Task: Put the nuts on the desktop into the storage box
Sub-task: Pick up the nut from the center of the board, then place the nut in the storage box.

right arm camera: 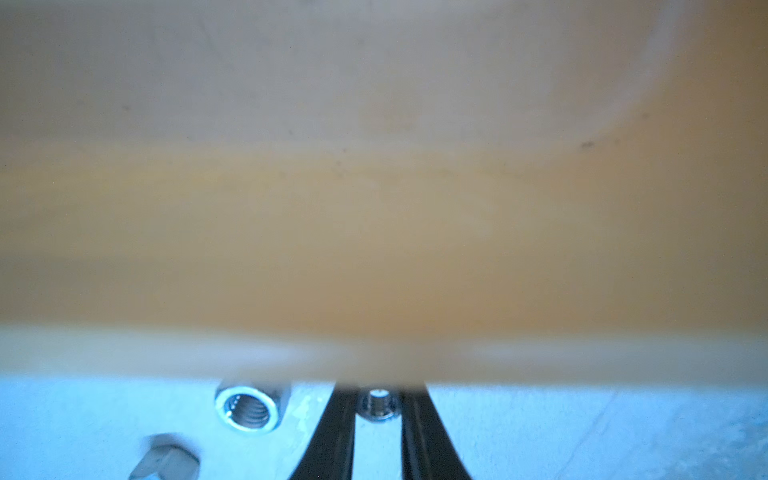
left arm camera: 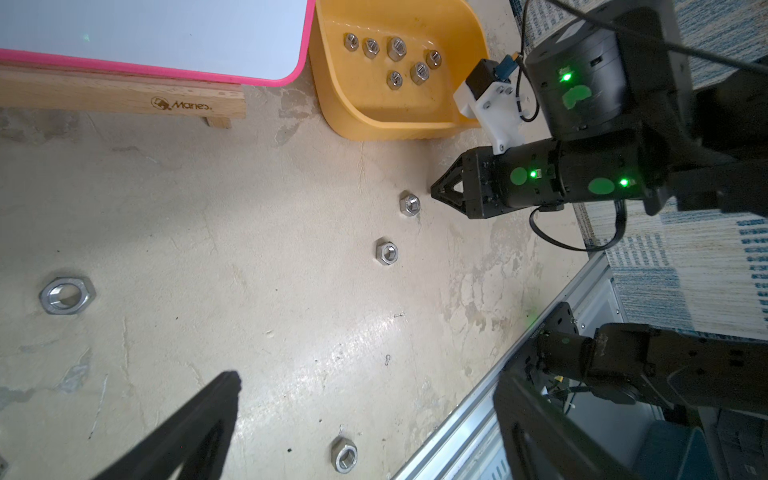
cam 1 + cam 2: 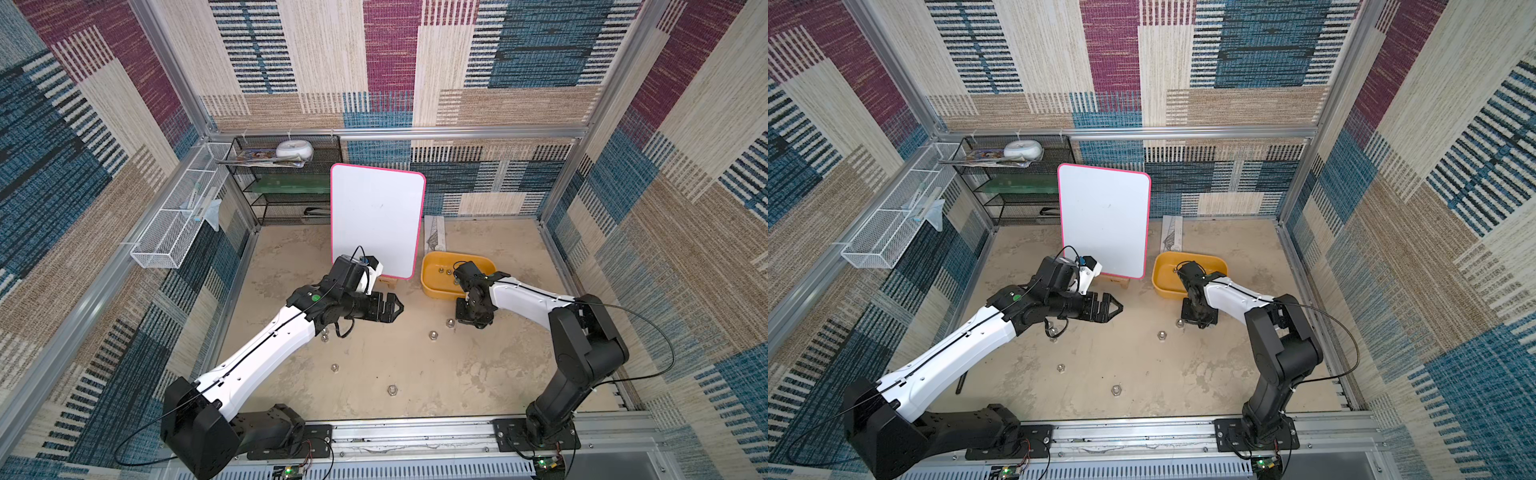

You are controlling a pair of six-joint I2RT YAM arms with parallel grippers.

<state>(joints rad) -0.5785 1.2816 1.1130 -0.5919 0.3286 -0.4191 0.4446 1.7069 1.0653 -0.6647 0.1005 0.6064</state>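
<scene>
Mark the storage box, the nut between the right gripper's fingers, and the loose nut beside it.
storage box [image 3: 434, 291]: in a top view, near outer wall.
pinched nut [image 1: 378, 405]: right wrist view, threaded bore.
loose nut [image 1: 247, 409]: right wrist view, threaded bore.

Both top views are lit brightly and evenly from overhead; only faint, soft shadows are cast on the desktop [image 3: 415, 365] near the storage box [image 3: 434, 291], and the frame posts [image 3: 168, 62] are bowed toward the picture edges. The left wrist view is held sharp, with a pale glare patch spread on the desktop well apart from the storage box. In the right wrist view the storage box is smeared into unfocused yellow haze, the desktop beside it is tinted blue, and a nut [image 1: 377, 407] just beside it is rendered soft
</scene>
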